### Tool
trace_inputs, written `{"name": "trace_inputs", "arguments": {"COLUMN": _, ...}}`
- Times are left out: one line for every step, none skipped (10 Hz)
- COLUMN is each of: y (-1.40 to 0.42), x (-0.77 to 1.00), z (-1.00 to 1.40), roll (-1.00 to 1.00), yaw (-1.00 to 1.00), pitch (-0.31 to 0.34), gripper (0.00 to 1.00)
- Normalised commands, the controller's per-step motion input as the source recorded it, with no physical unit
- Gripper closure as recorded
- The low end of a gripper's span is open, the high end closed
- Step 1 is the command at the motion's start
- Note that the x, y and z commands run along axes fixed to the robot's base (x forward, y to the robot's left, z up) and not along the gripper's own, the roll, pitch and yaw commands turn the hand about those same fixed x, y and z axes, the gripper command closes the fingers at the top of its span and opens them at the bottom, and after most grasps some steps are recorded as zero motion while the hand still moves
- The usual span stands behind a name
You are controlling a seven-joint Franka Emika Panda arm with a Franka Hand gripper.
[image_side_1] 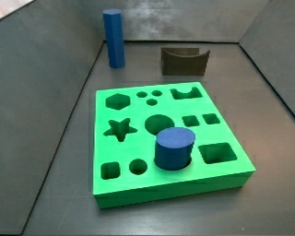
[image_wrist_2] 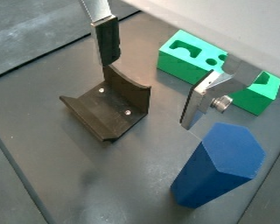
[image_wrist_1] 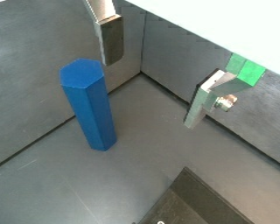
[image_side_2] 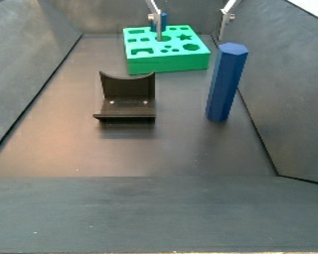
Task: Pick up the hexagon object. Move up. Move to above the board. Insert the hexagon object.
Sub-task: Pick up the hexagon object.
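On the dark floor the hexagon object (image_side_2: 225, 81) is seen upright, apparently apart from the spread, empty gripper (image_wrist_2: 149, 80).

Gripper (image_wrist_2: 154, 79), above the floor between the hexagon object and the fixture, jaws apart and empty: fingers (image_wrist_2: 106, 42) of brushed silver metal with matt dark pads. Hexagon object (image_wrist_1: 88, 103), blue, and board (image_side_1: 169, 138), bright green, both of smooth matt plastic-like material; short blue cylinder (image_side_1: 175, 148) standing in the board has the same dull finish. Fixture (image_wrist_2: 109, 106), dark brown, faintly satin with small bright screw heads; floor (image_side_2: 148, 149) and walls (image_side_2: 43, 45) dark grey, matt, lightly mottled.
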Motion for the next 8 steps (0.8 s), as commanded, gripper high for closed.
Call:
{"name": "trace_inputs", "arguments": {"y": -0.05, "x": -0.56, "z": 0.0, "roll": 0.0, "yaw": -0.18, "pitch": 0.0, "gripper": 0.0}}
{"name": "trace_inputs", "arguments": {"y": -0.01, "x": -0.49, "z": 0.0, "roll": 0.0, "yaw": 0.0, "pitch": 0.0, "gripper": 0.0}}
{"name": "trace_inputs", "arguments": {"y": -0.02, "x": -0.48, "z": 0.0, "roll": 0.0, "yaw": 0.09, "pitch": 0.0, "gripper": 0.0}}
{"name": "trace_inputs", "arguments": {"y": -0.08, "x": -0.76, "z": -0.03, "roll": 0.02, "yaw": 0.11, "pitch": -0.027, "gripper": 0.0}}
{"name": "trace_inputs", "arguments": {"y": -0.11, "x": -0.49, "z": -0.23, "roll": 0.03, "yaw": 0.16, "pitch": -0.053, "gripper": 0.0}}
{"name": "trace_inputs", "arguments": {"y": -0.14, "x": -0.34, "z": -0.35, "roll": 0.03, "yaw": 0.15, "pitch": -0.069, "gripper": 0.0}}
{"name": "trace_inputs", "arguments": {"y": -0.17, "x": -0.33, "z": -0.47, "roll": 0.07, "yaw": 0.18, "pitch": -0.13, "gripper": 0.0}}
{"name": "trace_inputs", "arguments": {"y": -0.13, "x": -0.26, "z": -0.65, "roll": 0.05, "yaw": 0.24, "pitch": -0.243, "gripper": 0.0}}
